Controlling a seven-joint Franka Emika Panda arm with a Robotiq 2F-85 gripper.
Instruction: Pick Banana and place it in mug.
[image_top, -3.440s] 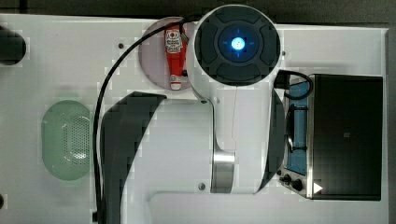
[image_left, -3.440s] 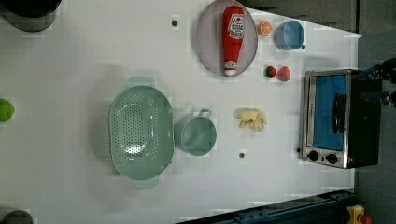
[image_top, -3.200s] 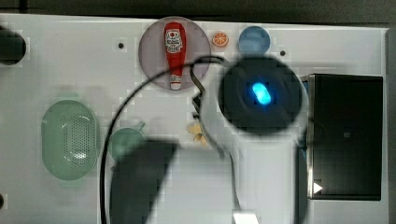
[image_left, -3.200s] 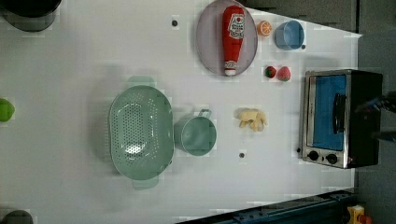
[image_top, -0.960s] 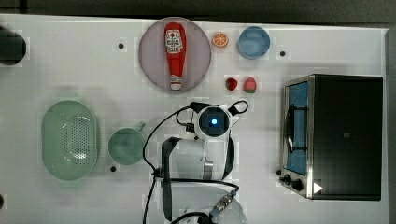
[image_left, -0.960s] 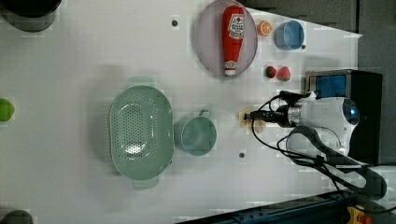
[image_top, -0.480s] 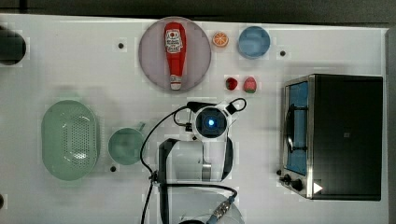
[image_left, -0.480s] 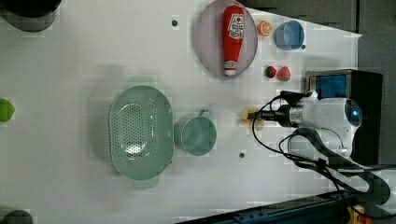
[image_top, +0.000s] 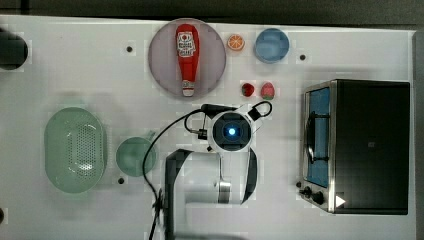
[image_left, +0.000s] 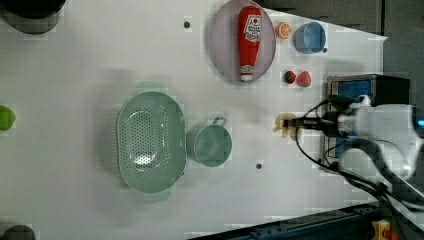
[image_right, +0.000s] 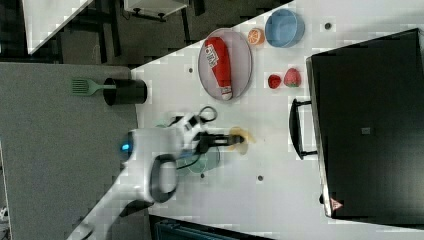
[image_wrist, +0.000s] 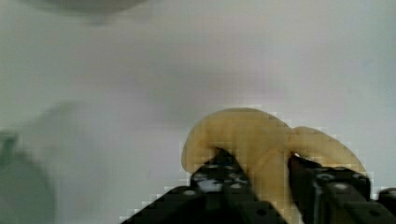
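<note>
Since a second ago my jaws have drawn in from a wider spread, and my arm has pulled back toward the top view's lower edge, my wrist lying a little farther from the strawberries than before. Now my gripper (image_wrist: 266, 179) is clamped on the banana (image_wrist: 261, 140): in the wrist view one black finger (image_wrist: 219, 172) presses one side of a pale yellow lobe and the other finger presses the opposite side, with the rest of the fruit curling out past both.

In the left view the banana (image_left: 286, 125) sits at the tip of my gripper (image_left: 300, 123), over the white table (image_left: 75, 75), between the mug (image_left: 210, 145) and the toaster oven (image_left: 367, 90). Whether it is touching the tabletop I cannot tell. In the right view it shows at my fingertips as well (image_right: 241, 139).

The mug (image_top: 134, 156) is a dull green round with a small handle, standing well apart from the banana and just beside the oval perforated basket (image_top: 75, 150). Farther up in the top view, a ketchup bottle (image_top: 186, 57) lies on a grey plate (image_top: 160, 55), with an orange slice (image_top: 235, 42) and a blue cup (image_top: 272, 45) to the top view's right of it. Two strawberries (image_top: 257, 90) lie near my wrist.
</note>
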